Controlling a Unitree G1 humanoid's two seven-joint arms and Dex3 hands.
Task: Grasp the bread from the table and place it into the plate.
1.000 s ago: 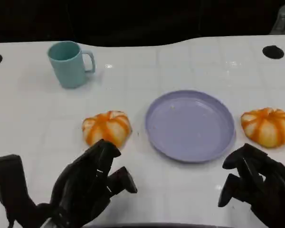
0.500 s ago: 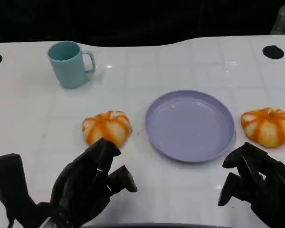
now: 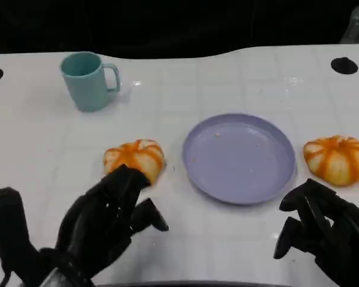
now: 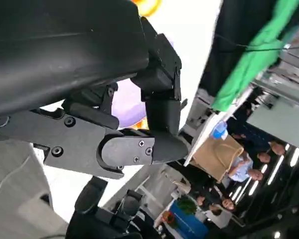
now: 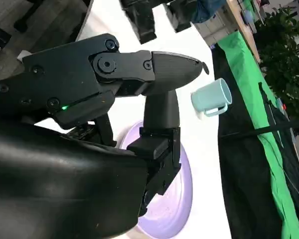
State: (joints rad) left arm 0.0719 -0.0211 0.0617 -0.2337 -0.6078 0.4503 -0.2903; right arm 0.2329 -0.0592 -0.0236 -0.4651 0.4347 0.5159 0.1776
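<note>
Bread, count: two orange-and-white striped round buns on the white table (image 3: 227,72).
Bread, left one (image 3: 135,159): lies on the table just left of the plate, apart from its rim; not in the plate.
Bread, right one (image 3: 337,158): lies on the table just right of the plate, a narrow gap between bun and rim.
Plate (image 3: 239,158): one, lavender, round, shallow; sits between the two buns near the table's middle. Holds nothing but a few faint specks. Part of its lavender surface (image 5: 174,199) shows past the fingers in the right wrist view.
Mug (image 3: 88,80): one, teal, upright, handle toward the plate side; stands at the far left of the table, well apart from the buns. Inside looks bare, though the bottom is not fully seen. Also seen from the right wrist (image 5: 212,97).
Left hand (image 3: 105,224): near table edge, fingers barely spread and reaching toward the left bun; fingertips (image 3: 131,177) overlap the bun's near edge in the head view, contact cannot be told. It has hold of nothing.
Right hand (image 3: 320,230): near edge, just in front of the right bun, apart from it; fingers loosely curved and parted, nothing in them.
Table holes: two dark round holes, one at each far corner (image 3: 344,65).
Background, left wrist view: several people (image 4: 239,167) stand beyond the table, green cloth (image 4: 249,59) above them.
</note>
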